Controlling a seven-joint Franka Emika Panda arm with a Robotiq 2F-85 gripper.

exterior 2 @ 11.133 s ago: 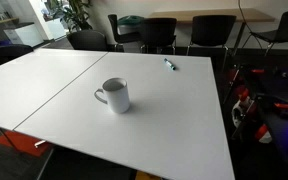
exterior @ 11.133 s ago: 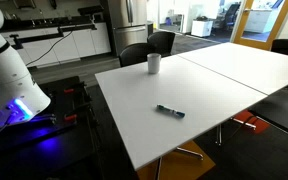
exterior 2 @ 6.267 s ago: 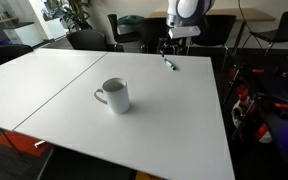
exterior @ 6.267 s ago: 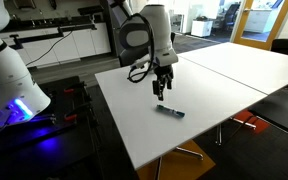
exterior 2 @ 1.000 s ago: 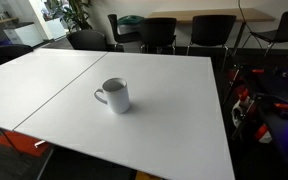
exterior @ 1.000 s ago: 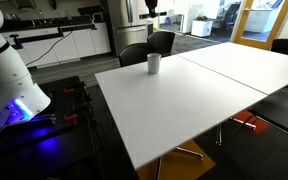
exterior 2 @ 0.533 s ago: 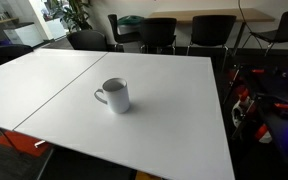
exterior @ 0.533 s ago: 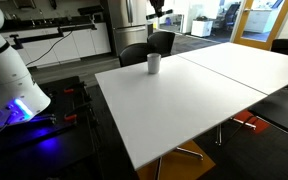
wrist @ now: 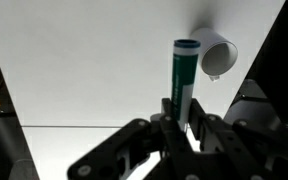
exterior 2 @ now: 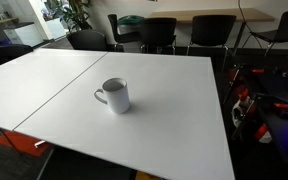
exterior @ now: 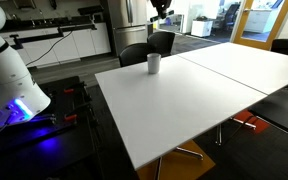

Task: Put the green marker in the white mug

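In the wrist view the green marker (wrist: 182, 72) stands up from between my fingers, and my gripper (wrist: 182, 118) is shut on its lower end. The white mug (wrist: 217, 55) shows just beyond the marker's tip and slightly right, open mouth toward the camera, on the white table (wrist: 84, 70) far below. In both exterior views the mug (exterior: 154, 63) (exterior 2: 114, 95) stands upright near the table's edge. Only the tip of my gripper (exterior: 161, 8) shows at the top of an exterior view, high above the mug. The marker can be made out in one exterior view.
Two white tables meet at a seam (exterior: 199, 68). Black chairs (exterior: 149, 48) (exterior 2: 159, 32) stand round the table edges. A white robot base with blue light (exterior: 14, 95) sits on a black stand beside the table. Orange floor patches (exterior: 246, 120) show below the near side.
At the top of an exterior view my gripper has drifted a little to the right over the last second. The mug and table are unchanged.
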